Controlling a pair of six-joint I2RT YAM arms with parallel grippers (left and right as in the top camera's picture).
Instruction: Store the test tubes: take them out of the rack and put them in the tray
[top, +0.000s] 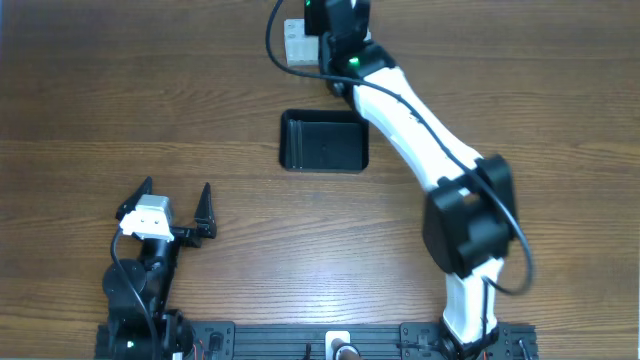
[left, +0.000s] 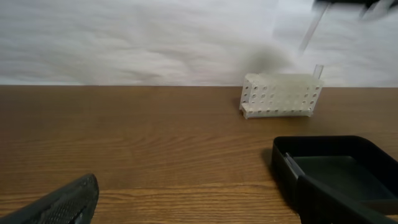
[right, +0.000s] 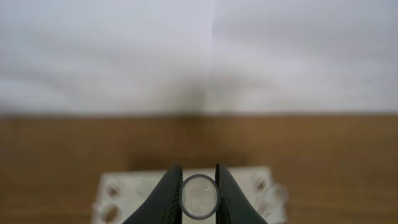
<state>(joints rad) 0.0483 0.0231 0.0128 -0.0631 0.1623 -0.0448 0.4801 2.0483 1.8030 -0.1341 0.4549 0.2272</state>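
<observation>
From above, you get only part of the rack (top: 296, 44): the right arm (top: 420, 120) covers its right end, and the right gripper (top: 338, 14) runs off the top edge. In the right wrist view the rack is blurred and cut off below, and the test tube (right: 199, 196) shows end-on, its length hidden. The left wrist view crops the tray (left: 329, 144).

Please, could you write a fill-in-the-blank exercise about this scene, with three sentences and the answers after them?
1. The right tool is shut on a clear ___, above the white rack.
2. The colour of the tray is ___.
3. The left tool is ___ and holds nothing.
Missing words: test tube; black; open.
</observation>
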